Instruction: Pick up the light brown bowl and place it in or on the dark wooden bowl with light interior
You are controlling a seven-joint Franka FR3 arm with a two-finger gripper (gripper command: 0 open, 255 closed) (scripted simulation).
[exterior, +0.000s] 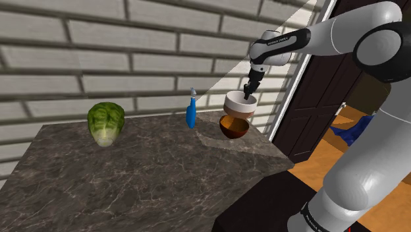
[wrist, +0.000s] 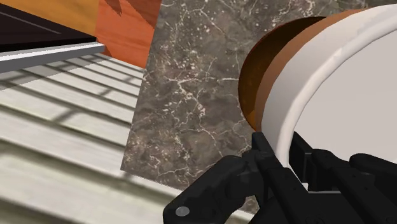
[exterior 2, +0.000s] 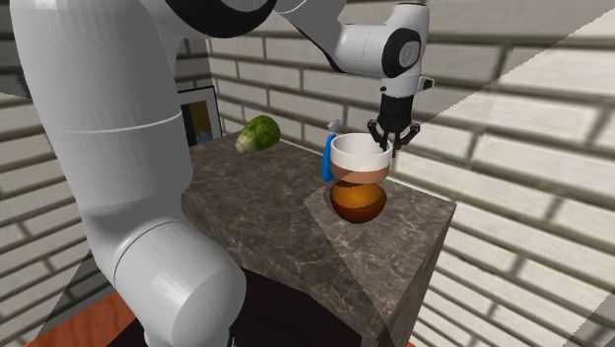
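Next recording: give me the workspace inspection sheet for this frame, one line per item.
Surface: dark marbled counter.
Job's things: white-rimmed bowl with a tan base, held directly over the brown bowl with an orange interior; contact cannot be told.
Clutter: blue spray bottle beside the bowls; green lettuce farther along the counter.
Grippers: claw shut on the white-rimmed bowl's rim.
Cables: nothing seen.
Surroundings: pale brick wall, dark door, wooden floor.

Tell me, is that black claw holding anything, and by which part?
Yes: the gripper grips the white-and-tan bowl by its rim, above the brown bowl.
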